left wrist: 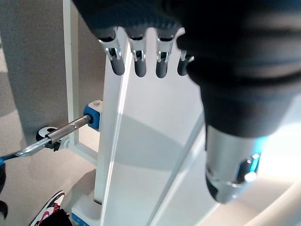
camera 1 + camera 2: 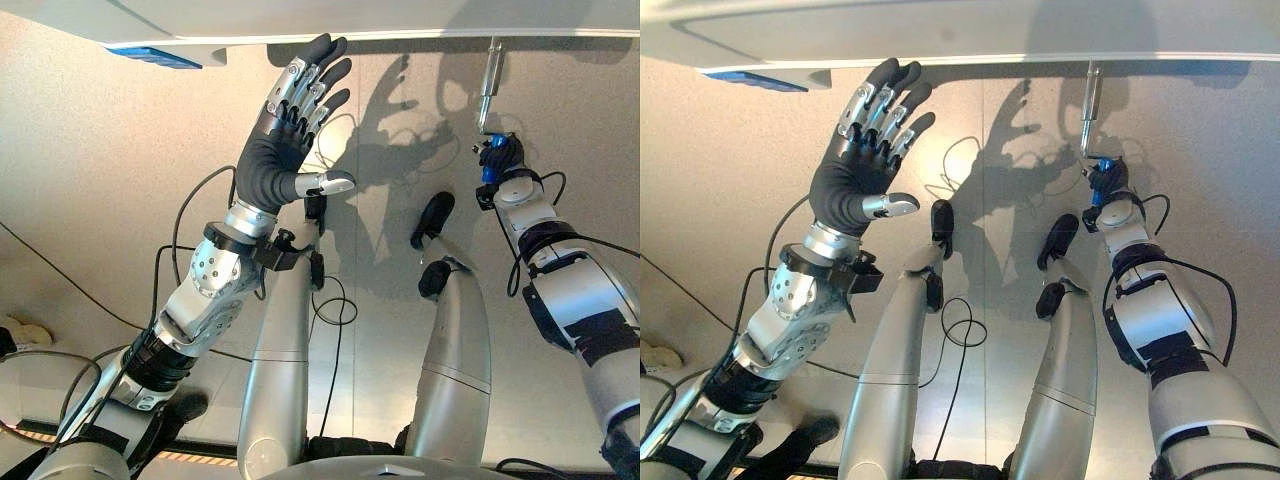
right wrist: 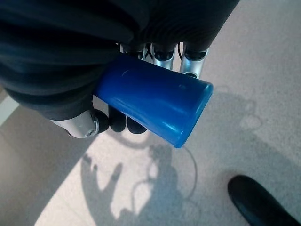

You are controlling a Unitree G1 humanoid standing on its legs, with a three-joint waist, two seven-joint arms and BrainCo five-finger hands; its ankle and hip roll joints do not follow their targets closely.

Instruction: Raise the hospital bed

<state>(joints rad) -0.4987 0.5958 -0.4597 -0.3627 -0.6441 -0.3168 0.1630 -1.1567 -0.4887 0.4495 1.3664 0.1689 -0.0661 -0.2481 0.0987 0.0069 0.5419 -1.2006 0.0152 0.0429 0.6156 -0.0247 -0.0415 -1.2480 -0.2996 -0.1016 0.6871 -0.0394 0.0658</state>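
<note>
The hospital bed's white frame [image 2: 400, 20] runs along the far edge above the floor. A silver crank [image 2: 490, 85] hangs down from it and ends in a blue grip [image 3: 155, 106]. My right hand [image 2: 500, 155] is shut on that blue grip, with fingers and thumb curled round it in the right wrist view. My left hand [image 2: 290, 130] is raised with straight, spread fingers just below the bed's edge and holds nothing. In the left wrist view its fingers [image 1: 136, 56] point at the bed's white frame [image 1: 113, 155], with the crank's rod [image 1: 66, 132] entering a blue block [image 1: 93, 115].
A blue label [image 2: 155, 55] sits on the bed's edge at the far left. A pale shoe [image 2: 25, 335] lies on the beige floor [image 2: 90, 180] at the left. Another shoe [image 1: 49, 214] shows by the bed's foot.
</note>
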